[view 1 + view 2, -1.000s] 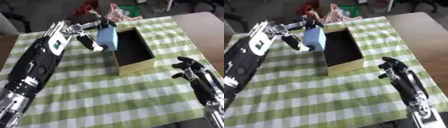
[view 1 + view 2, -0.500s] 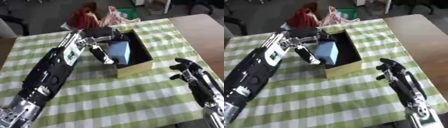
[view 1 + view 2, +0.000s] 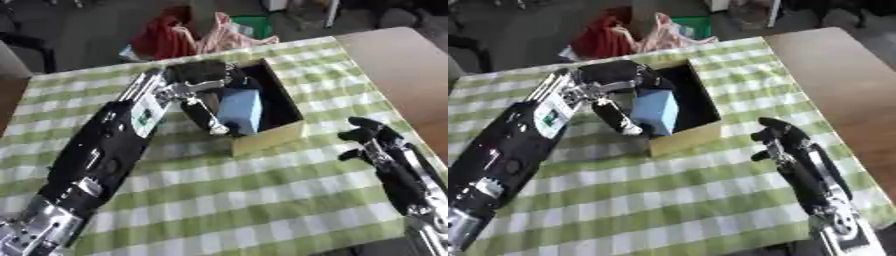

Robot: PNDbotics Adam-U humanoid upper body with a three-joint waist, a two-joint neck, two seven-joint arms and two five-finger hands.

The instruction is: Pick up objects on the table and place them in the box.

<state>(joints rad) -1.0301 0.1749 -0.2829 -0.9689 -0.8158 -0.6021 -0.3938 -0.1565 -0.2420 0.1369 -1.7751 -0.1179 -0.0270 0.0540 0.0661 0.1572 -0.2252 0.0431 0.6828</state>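
A light-blue block [image 3: 240, 111] sits partly inside the open cardboard box [image 3: 271, 136] on the green-checked table [image 3: 262, 200], leaning at the box's near-left wall. The robot's left hand [image 3: 203, 82] reaches over the box, fingers [image 3: 208, 119] curled round the block. A green-and-white label [image 3: 143, 117] on that arm is unreadable. The right hand [image 3: 372, 139] hovers released at lower right, holding nothing.

- Box [image 3: 267, 136]: floor mostly hidden behind blue block [image 3: 241, 111] and left hand [image 3: 203, 82].
- Left hand: contact with the block not clear; blurred.
- Right hand [image 3: 374, 140]: forearm cut off by the lower right edge.
- Red and pink bags [image 3: 197, 35] beyond the table: contents unreadable.
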